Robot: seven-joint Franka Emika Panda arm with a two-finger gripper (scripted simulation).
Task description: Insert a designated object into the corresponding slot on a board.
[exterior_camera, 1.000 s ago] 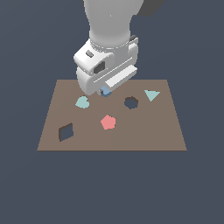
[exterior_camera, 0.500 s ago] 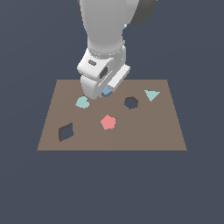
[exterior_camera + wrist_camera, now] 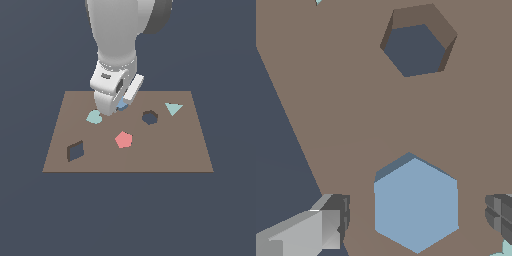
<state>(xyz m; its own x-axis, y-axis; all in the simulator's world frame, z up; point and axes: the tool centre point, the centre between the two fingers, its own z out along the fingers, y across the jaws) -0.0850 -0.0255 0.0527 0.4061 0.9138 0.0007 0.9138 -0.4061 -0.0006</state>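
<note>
The end effector (image 3: 118, 108) is down low over the board (image 3: 190, 145), near its far edge and a little toward the exterior view's left of the middle. The blue hexagon block (image 3: 416, 205) lies flat on the board directly between the 2 fingers, which stand apart on either side of it with bare brown board showing in both gaps; the end effector is spread wide and grips nothing. In the exterior view only a sliver of the blue block shows beneath the white wrist housing.

The hexagon slot (image 3: 149, 117) sits on the board just toward the exterior view's right of the end effector, near the block but apart from it. From the wrist camera it reads as a clean 6-sided cut-out with brown side walls and a dark floor.

The board is a flat, matte brown rectangle with no grain. The block is a smooth, evenly pale blue prism with a darker bevelled side. The finger (image 3: 316, 227) is grey and blocky, with a ridged dark pad.

Elsewhere on the board: a teal rounded piece (image 3: 94, 117) just beside the end effector, a red pentagon (image 3: 123, 140) toward the near edge, a teal triangle (image 3: 173, 108) toward the far right corner, and a dark diamond hole (image 3: 75, 150) toward the near left corner.
</note>
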